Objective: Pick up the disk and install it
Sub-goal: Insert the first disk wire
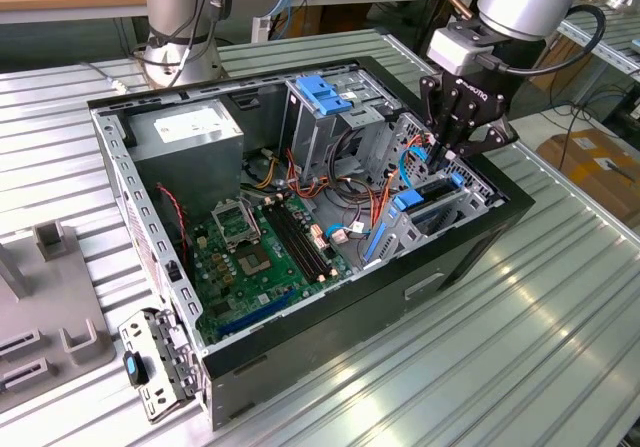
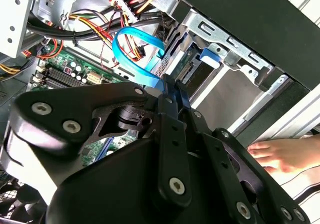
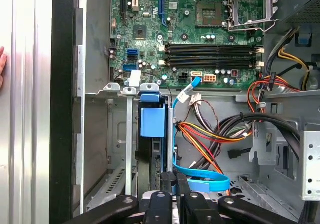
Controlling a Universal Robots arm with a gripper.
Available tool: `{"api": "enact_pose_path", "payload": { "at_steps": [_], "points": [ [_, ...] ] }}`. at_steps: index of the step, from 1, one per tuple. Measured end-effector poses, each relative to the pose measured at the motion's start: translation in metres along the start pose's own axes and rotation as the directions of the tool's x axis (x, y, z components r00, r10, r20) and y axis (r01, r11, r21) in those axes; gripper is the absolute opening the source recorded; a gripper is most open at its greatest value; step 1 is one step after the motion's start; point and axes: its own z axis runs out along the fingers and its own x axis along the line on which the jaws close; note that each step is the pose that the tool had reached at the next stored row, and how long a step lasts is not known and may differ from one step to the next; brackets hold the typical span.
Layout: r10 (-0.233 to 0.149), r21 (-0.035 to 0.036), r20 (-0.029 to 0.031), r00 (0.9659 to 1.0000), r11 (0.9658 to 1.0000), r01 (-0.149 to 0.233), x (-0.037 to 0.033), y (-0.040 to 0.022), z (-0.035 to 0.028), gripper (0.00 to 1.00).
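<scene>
The jaws are drawn close together, and the gripper point(image 1: 447, 157) pinches the end of a flat blue data cable point(image 2: 131, 43) between its tips; in both wrist views the cable loops away from the fingers point(image 3: 166, 181) toward the bundle of coloured wires. The gripper sits low inside the open computer case point(image 1: 400, 277), at the corner toward the exterior view's right. The disk point(image 3: 152, 121) stands on edge in the drive cage there, just beside the fingertips, with its blue carrier tab facing the motherboard point(image 1: 255, 257). In the second wrist view a person's hand point(image 2: 280, 154) rests on the ribbed metal table point(image 1: 500, 367) outside the case.
</scene>
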Motion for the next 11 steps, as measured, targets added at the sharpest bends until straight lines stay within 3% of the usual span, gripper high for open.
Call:
{"api": "enact_pose_path", "payload": {
  "at_steps": [3,7,11],
  "points": [
    [-0.019,0.0062,0.0003,0.9998,0.9998,0.019,0.0007,0.0008,0.0002,0.16],
    [-0.048,0.0207,-0.0007,0.9989,0.9986,0.048,0.0017,0.001,0.0006,0.16],
    [-0.058,0.0298,-0.0011,0.9983,0.9979,0.058,0.0048,0.0079,0.0011,0.16]
  ]
}}
